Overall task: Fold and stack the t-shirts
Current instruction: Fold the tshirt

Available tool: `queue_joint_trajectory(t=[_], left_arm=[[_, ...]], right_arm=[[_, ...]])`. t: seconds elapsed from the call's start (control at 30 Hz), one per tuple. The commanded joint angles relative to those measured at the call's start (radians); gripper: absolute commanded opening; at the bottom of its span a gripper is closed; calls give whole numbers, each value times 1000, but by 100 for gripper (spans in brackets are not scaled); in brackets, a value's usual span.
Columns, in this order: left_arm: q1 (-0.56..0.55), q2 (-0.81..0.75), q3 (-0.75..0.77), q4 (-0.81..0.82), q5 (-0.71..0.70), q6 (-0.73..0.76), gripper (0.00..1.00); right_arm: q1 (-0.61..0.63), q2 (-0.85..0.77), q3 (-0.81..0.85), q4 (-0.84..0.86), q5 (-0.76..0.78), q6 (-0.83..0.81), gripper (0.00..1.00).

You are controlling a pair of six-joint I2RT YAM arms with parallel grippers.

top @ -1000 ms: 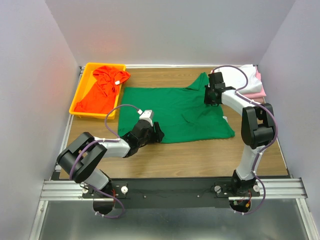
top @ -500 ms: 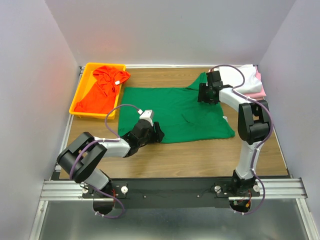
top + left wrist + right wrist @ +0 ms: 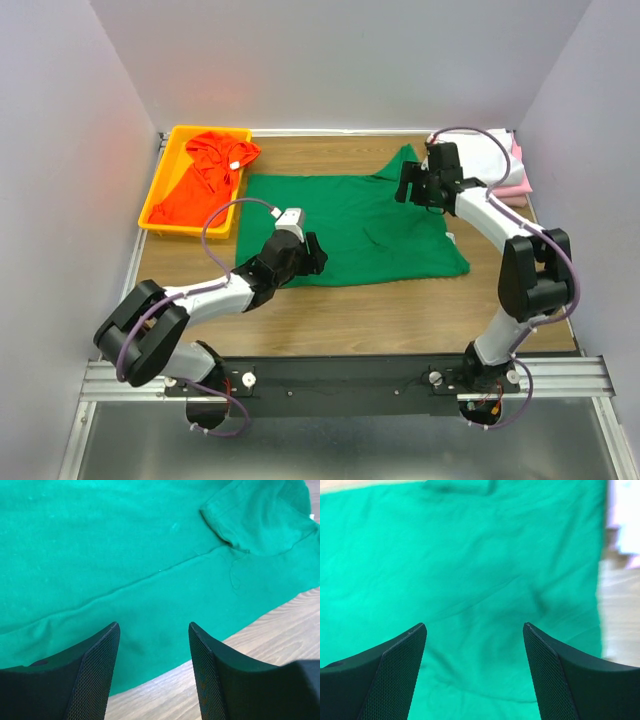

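Observation:
A dark green t-shirt lies spread flat on the wooden table; it fills the left wrist view and the right wrist view. My left gripper hovers open over the shirt's near hem, holding nothing. Over the shirt's far right part, by the sleeve, my right gripper is wide open and empty. An orange-red t-shirt with a white neck tag lies crumpled in the yellow tray. A white t-shirt sits folded on a pink t-shirt at the back right.
The yellow tray stands at the back left corner. The folded white and pink stack lies just right of the green shirt. Bare wood runs along the near side of the table. Grey walls close in the left, back and right.
My right gripper has opened and let go of the green shirt, rising slightly. The left gripper has risen a little above the shirt's near hem, still open.

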Motion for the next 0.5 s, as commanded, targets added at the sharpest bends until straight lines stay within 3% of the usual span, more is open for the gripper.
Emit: queue_joint_trajectory(t=[0.0,0.47], left_arm=[[-6,51,15,-14,-53,15,66],[-8,164,-68,76,-50,-25,65]], right_arm=[[57,-30,-126,40,-104,45,85],[103,-24,-357,94,-137,177,84]])
